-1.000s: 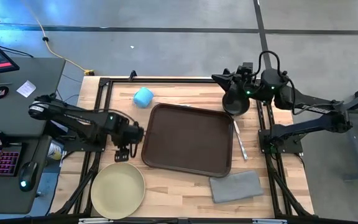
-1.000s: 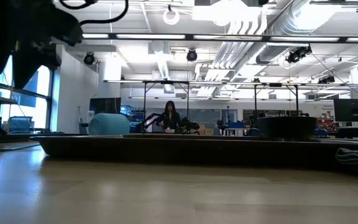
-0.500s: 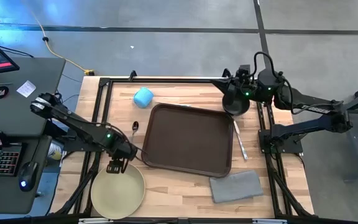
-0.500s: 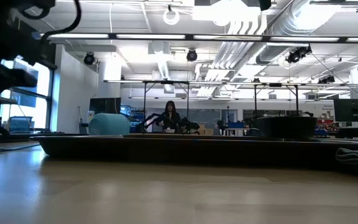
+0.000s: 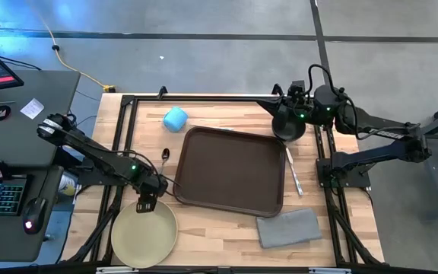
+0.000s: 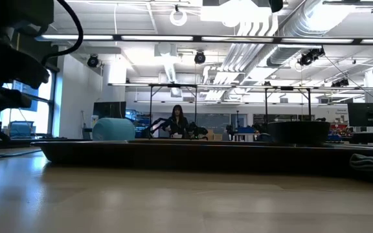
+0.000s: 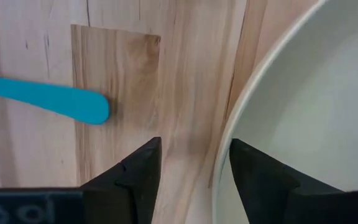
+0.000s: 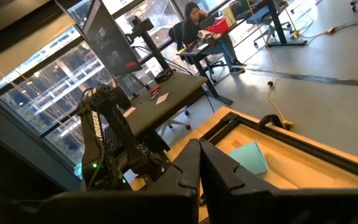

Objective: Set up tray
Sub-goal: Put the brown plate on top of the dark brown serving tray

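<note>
Beige plate (image 7: 303, 112) rim lies between the spread fingers of the left gripper (image 5: 144, 204), low over the table (image 5: 219, 232). A spoon (image 5: 164, 154) lies just beyond; the brown tray (image 5: 230, 170) sits beside it. Right gripper (image 8: 199, 163), fingers pressed together, waits past the tray's far corner.

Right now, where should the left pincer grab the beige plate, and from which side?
Take the plate by its thin raised rim at the far edge, from above. The left pincer already hangs there, open, its fingers astride that rim. The plate lies flat on the table, so only the rim offers a pinch.
</note>
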Robot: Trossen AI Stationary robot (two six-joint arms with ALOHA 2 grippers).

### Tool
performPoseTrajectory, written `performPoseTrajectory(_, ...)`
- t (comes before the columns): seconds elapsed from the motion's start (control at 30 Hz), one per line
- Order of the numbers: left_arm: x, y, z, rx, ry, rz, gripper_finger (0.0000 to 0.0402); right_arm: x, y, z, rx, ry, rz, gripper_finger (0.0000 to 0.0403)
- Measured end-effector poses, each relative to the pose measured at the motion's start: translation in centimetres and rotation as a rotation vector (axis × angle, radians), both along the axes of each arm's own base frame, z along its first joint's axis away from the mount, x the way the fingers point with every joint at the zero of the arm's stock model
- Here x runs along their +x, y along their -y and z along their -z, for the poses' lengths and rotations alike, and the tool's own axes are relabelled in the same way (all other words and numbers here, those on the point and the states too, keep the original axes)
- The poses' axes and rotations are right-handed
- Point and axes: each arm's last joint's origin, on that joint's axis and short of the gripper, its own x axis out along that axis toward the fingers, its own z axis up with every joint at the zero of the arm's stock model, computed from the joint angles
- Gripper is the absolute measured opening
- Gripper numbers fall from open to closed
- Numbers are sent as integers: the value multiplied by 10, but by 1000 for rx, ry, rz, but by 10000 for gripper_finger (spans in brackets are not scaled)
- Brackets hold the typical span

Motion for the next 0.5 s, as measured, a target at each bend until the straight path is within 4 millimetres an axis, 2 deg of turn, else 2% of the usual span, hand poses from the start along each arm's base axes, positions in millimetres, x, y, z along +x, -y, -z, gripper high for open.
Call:
performPoseTrajectory(0.23,-3,-1,3,12,-12,7,168,0,0,0,4,-4,0,0)
performPoseTrajectory(0.5,-2,2,2,-76,-26,27,31,0,0,1,3,-4,0,0)
